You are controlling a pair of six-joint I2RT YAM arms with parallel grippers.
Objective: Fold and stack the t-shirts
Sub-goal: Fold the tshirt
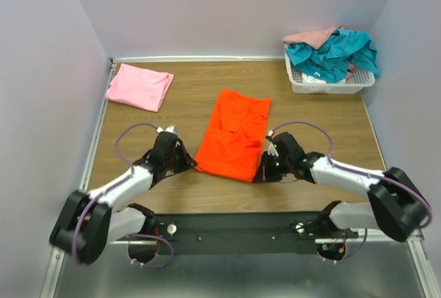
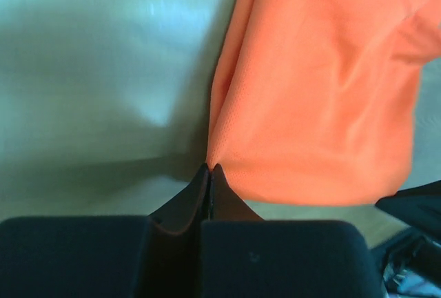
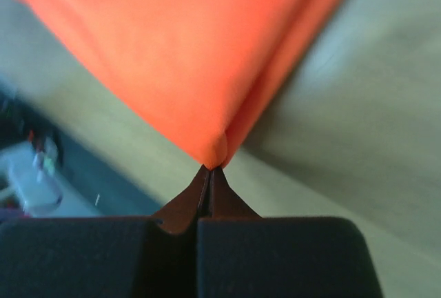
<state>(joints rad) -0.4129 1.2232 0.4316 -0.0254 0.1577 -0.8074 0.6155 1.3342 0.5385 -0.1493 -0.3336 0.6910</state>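
The bright orange t-shirt [image 1: 234, 134] lies folded lengthwise in the middle of the table. My left gripper [image 1: 193, 165] is shut on its near left corner [image 2: 219, 160]. My right gripper [image 1: 257, 176] is shut on its near right corner [image 3: 217, 147]. The corners look slightly lifted off the table. A folded light pink t-shirt [image 1: 139, 85] lies at the far left. A teal t-shirt [image 1: 334, 53] and a peach-pink t-shirt [image 1: 311, 36] are heaped in the white mesh basket [image 1: 327, 85] at the far right.
The wooden table [image 1: 179, 194] is enclosed by lilac walls on the left, back and right. The arm bases sit on a black rail [image 1: 234, 229] at the near edge.
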